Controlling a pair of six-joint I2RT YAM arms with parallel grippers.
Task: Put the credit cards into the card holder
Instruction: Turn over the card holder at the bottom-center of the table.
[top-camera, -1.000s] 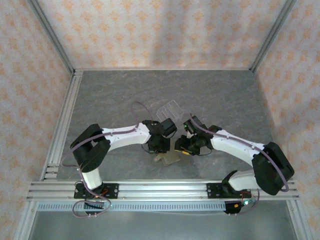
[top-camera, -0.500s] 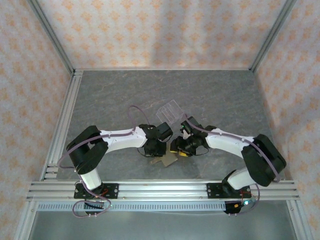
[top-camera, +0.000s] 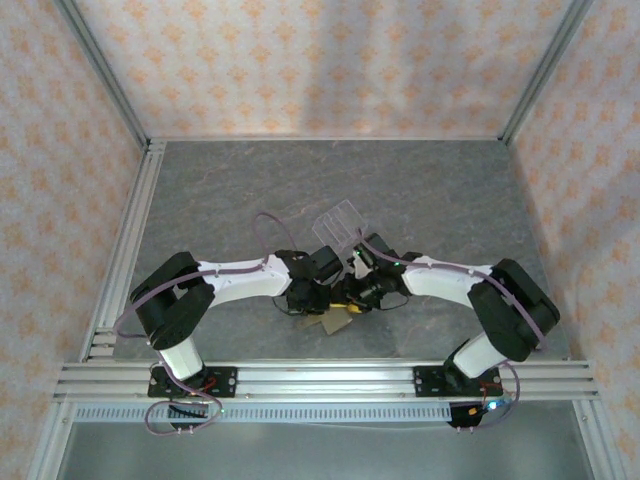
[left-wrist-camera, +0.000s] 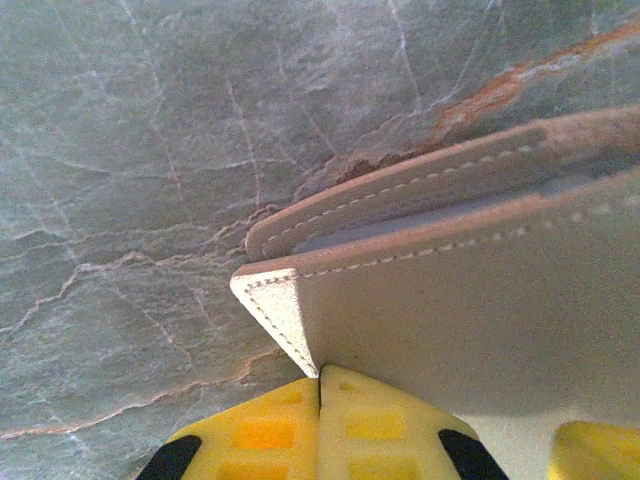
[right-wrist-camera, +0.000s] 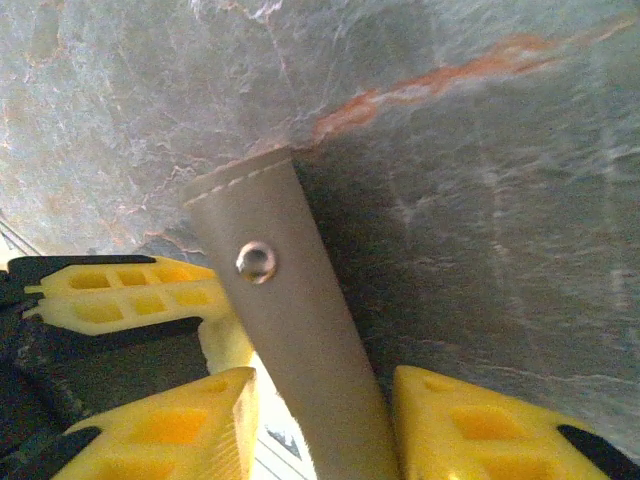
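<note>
The card holder (top-camera: 336, 322) is a tan stitched pouch near the table's front edge, between the two grippers. In the left wrist view one corner of the card holder (left-wrist-camera: 470, 320) runs into the seam of my left gripper (left-wrist-camera: 320, 385), whose yellow fingers are pressed together on that edge. My left gripper (top-camera: 318, 304) meets my right gripper (top-camera: 350, 303) over the pouch. In the right wrist view a flap of the card holder (right-wrist-camera: 300, 320) with its metal snap (right-wrist-camera: 256, 261) passes between the spread fingers of my right gripper (right-wrist-camera: 322, 385); a gap shows beside the left finger. The credit cards are out of view.
A clear acrylic slotted stand (top-camera: 338, 222) sits just behind the grippers. The grey marbled table (top-camera: 430, 190) lies open behind it and to both sides. Aluminium rails (top-camera: 320, 378) run along the near edge, and patterned walls close the back and sides.
My right arm has swung left until its gripper meets the left one at the card holder, and its fingers have narrowed around the flap. The left arm has barely shifted.
</note>
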